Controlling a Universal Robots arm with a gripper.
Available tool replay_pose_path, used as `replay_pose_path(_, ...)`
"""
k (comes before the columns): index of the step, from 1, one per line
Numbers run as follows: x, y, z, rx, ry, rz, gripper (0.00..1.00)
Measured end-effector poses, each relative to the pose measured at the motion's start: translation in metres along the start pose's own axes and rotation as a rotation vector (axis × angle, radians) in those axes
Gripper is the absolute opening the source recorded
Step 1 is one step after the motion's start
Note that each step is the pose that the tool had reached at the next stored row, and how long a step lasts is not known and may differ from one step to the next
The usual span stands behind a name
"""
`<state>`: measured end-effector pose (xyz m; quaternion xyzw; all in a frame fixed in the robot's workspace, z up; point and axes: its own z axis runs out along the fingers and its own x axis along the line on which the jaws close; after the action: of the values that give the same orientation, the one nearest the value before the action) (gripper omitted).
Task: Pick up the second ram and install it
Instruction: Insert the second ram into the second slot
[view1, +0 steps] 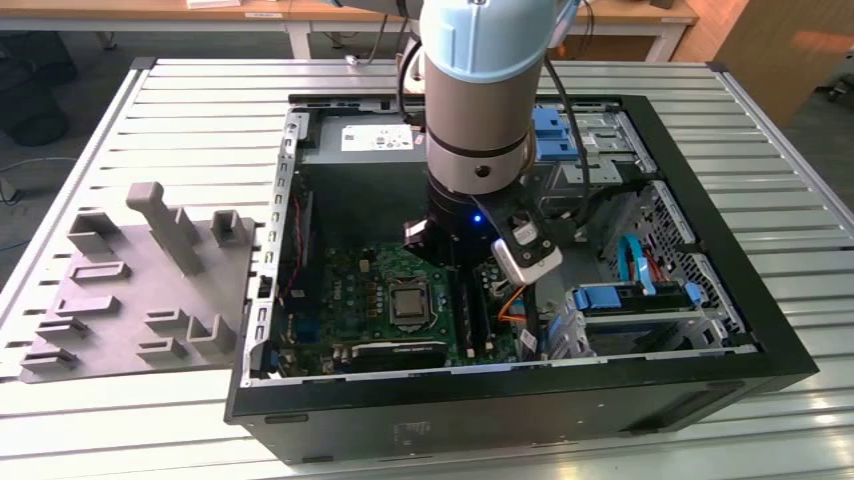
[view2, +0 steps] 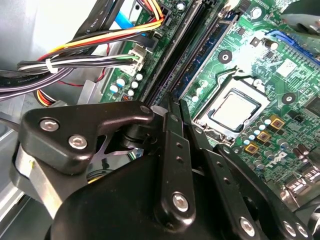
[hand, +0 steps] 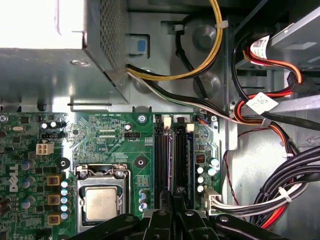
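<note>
Slatted counter (view1: 174, 110) carried the open computer case (view1: 534, 420), where my end effector (hand: 172, 197), pinched nearly shut on what I judged the second ram hidden in its grip, stood straight over the ram slots (hand: 161, 160), their long axis running toward the power supply (hand: 50, 45).

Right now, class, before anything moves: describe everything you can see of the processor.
The processor is a square chip with a dull silver metal lid, lying flat on the green motherboard. A shiny metal frame clamps round its edges, and its top is bare, with nothing mounted over it. Small gold and blue components line one side; the black RAM slots run along the other side, apart from it.
</note>
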<state>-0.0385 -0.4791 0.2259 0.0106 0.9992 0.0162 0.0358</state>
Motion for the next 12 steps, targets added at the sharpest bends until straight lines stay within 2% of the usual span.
replay_pose_path(12,0.0000,0.0010,0.0001,-0.0004,0.0002,-0.007,0.13)
